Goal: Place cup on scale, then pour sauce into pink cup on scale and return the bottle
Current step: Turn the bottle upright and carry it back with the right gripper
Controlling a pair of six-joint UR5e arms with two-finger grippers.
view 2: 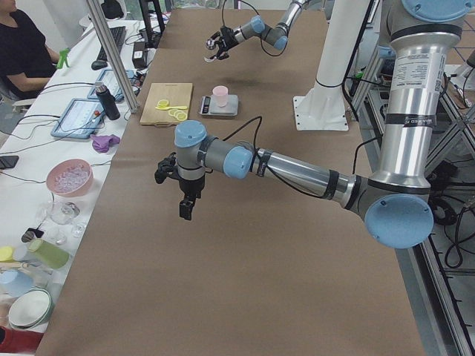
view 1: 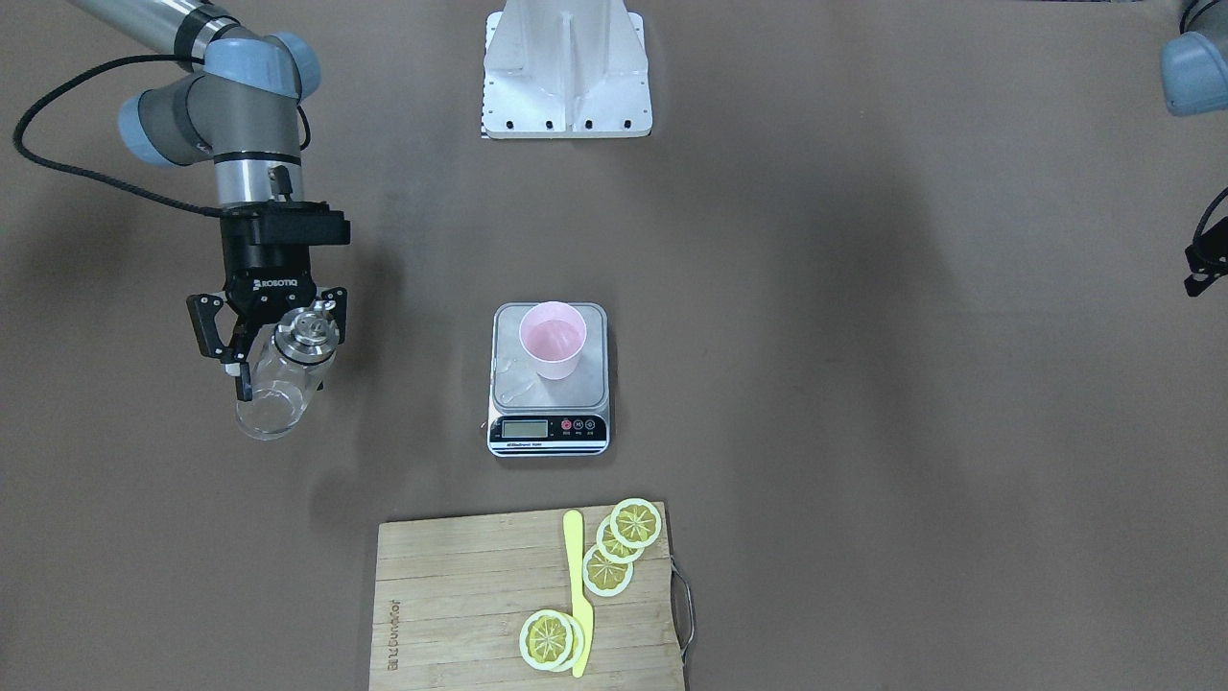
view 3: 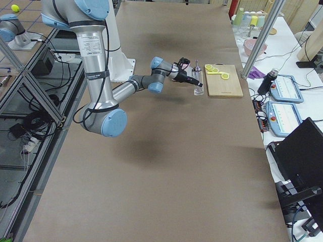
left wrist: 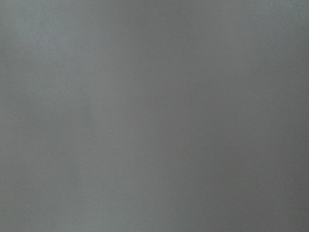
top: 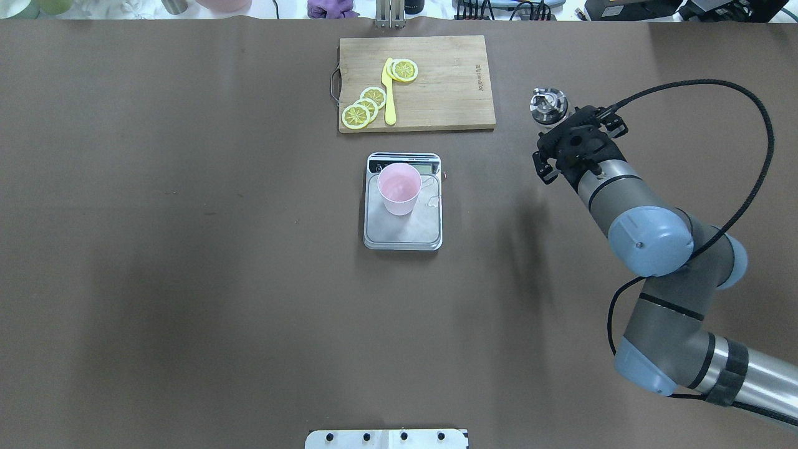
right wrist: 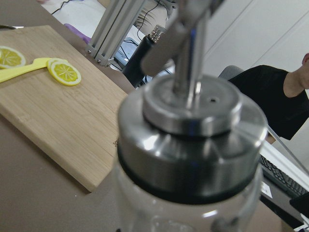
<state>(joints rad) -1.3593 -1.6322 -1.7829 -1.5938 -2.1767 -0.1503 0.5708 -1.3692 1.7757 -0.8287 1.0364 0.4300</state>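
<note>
The pink cup (view 1: 552, 341) stands upright on the silver platform of the scale (view 1: 587, 382) at mid-table; the pair also shows in the overhead view, cup (top: 399, 187) on scale (top: 405, 232). My right gripper (view 1: 278, 357) is shut on the clear glass bottle (view 1: 273, 398) just below its metal pourer cap and holds it slightly tilted, well off to the scale's side. The cap shows past the gripper from overhead (top: 548, 105) and fills the right wrist view (right wrist: 188, 145). My left gripper (view 2: 184, 210) hangs over bare table far from the scale; its jaws are open.
A wooden cutting board (view 1: 460, 595) with lemon slices (view 1: 635, 523) and a yellow knife (view 1: 578, 595) lies beyond the scale on the operators' side. The robot's white base plate (view 1: 566, 77) sits at the near edge. A person (view 2: 22, 44) sits beside the table.
</note>
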